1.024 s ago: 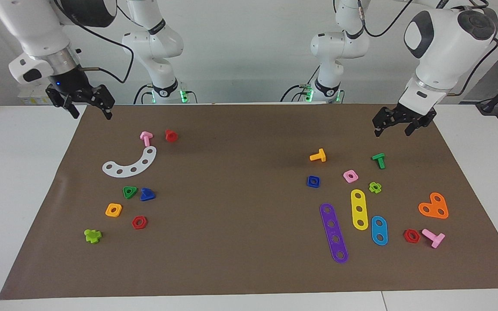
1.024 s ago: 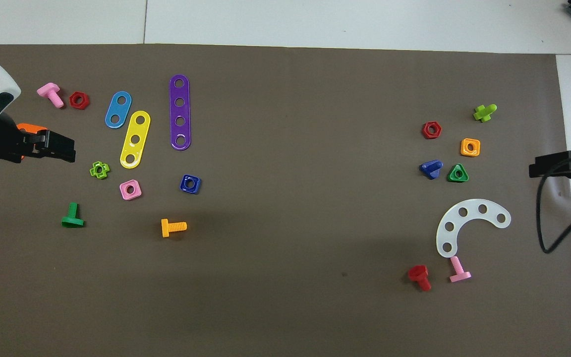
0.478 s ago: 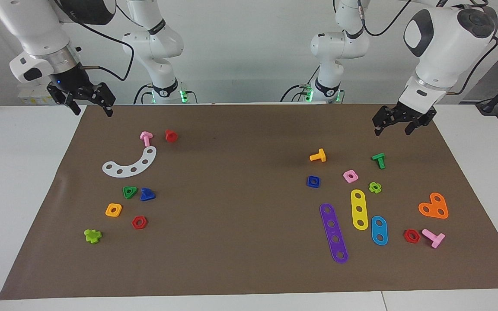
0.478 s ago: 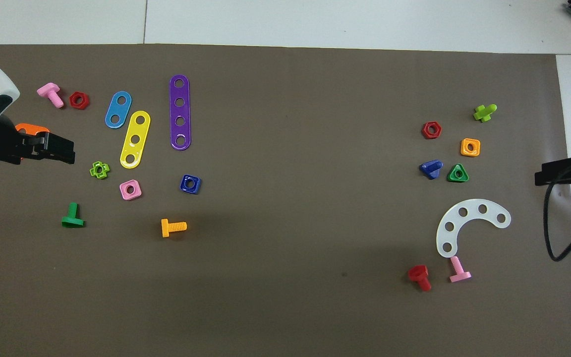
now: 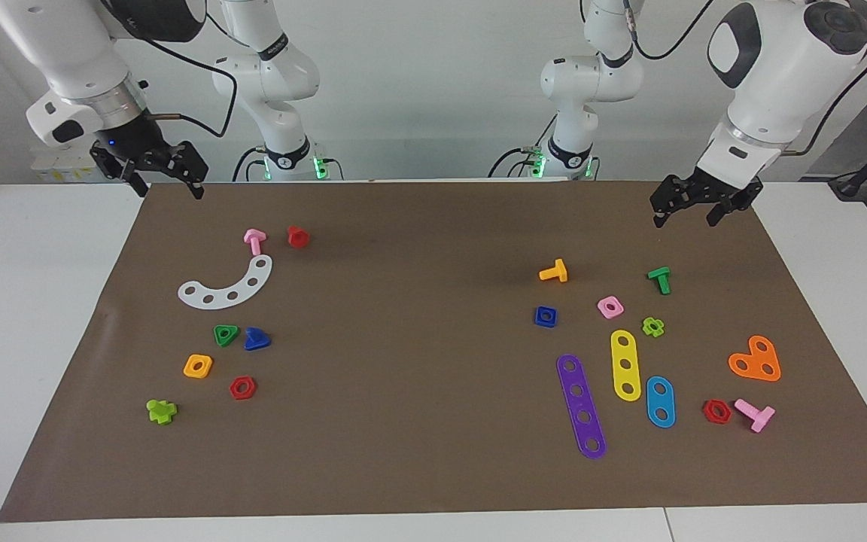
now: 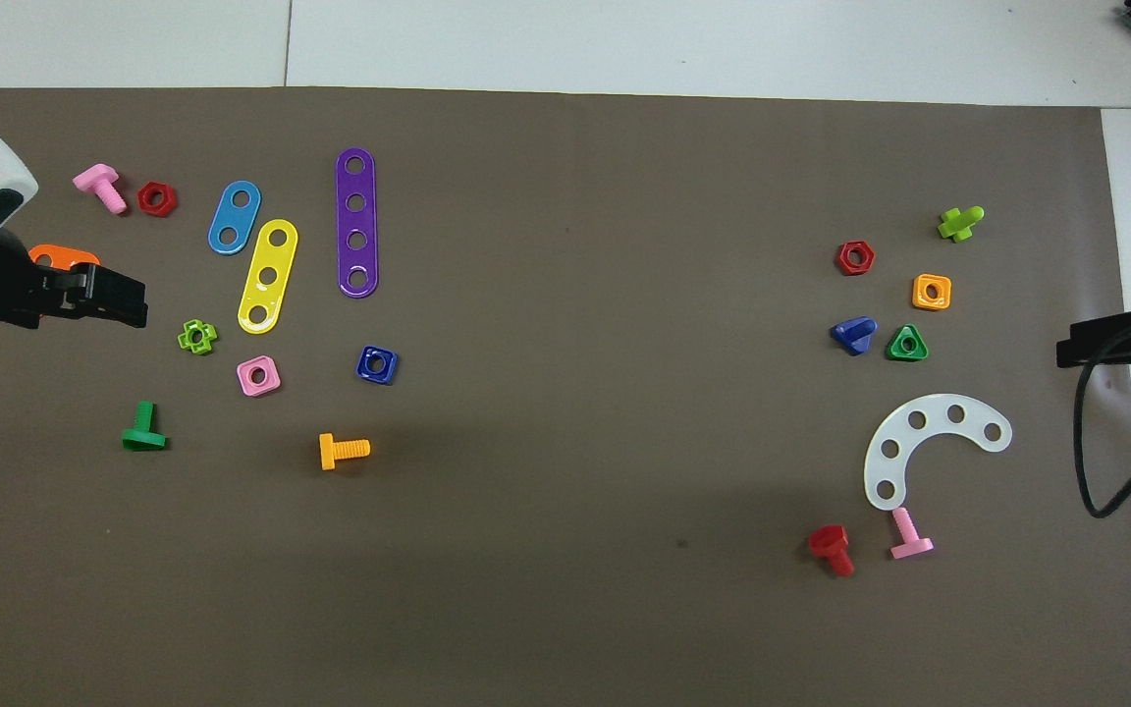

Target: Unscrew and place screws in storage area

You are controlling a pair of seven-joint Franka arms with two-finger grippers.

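Observation:
The dark-blue bolt with a triangular head lies on the brown mat toward the right arm's end, beside a green triangular nut. The dark-blue square nut lies apart from it toward the left arm's end, close to an orange bolt. My left gripper hangs open and empty over the middle of the mat's edge at its own end. My right gripper hangs open and empty over the middle of the mat's edge at its end.
Around the blue bolt lie a white curved plate, pink, red and lime bolts, and orange and red nuts. Around the blue nut lie purple, yellow and blue strips, an orange heart plate, a green bolt and several nuts.
Both grippers have stayed open. The right gripper has also drifted slightly toward the arms' side of the table. Nothing on the mat has moved.

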